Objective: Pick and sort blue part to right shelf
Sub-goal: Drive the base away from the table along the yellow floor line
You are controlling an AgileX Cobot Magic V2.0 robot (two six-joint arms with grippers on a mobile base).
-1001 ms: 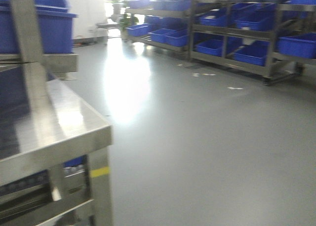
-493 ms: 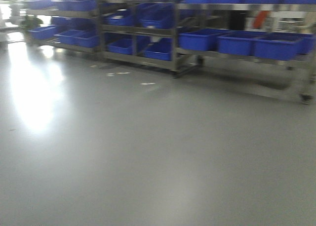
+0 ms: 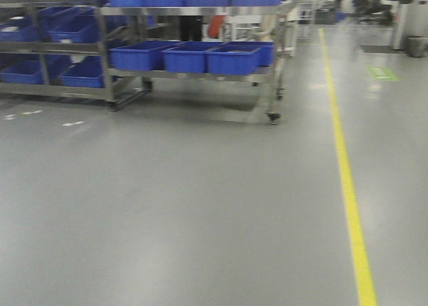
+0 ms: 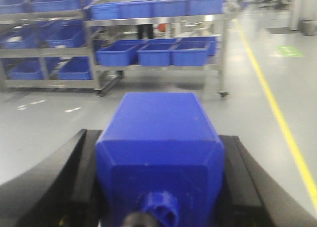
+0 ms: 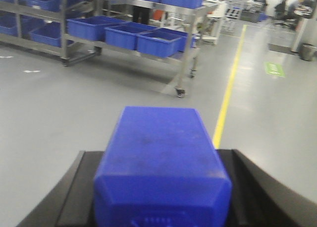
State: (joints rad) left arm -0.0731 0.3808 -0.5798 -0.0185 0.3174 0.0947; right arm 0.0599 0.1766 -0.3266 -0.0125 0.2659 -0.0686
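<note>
The right gripper (image 5: 158,152) is clamped on the blue part (image 5: 161,162). Its black fingers (image 5: 74,197) press against both long sides of the block. The part lies lengthwise in the jaws, base pointing away across the grey floor (image 3: 167,206). Its sloped shoulders and cap (image 5: 148,221) sit at the near end. The cap is cut off by the frame edge, so its shape is hard to make out, though it looks broad and ribbed.

The left gripper (image 4: 156,135) is closed the same way on a squat blue block (image 4: 158,147). This one is shorter along its body, with a small round knob (image 4: 161,209) at the near end. Dark fingers (image 4: 59,177) hug it on either side.

Ahead stands a wheeled steel rack (image 3: 274,65). A row of blue bins (image 3: 184,55) sits side by side on its middle shelf, with more bins on the shelf above. A second rack (image 3: 107,65), also stocked with blue bins, stands just beside it on the left. A yellow line (image 3: 348,186) runs along the floor to the right of the racks, well apart from them. Beyond that line a green floor marking (image 3: 381,73) lies near a small grey bin (image 3: 416,45). Everything is a little smeared with blur.
</note>
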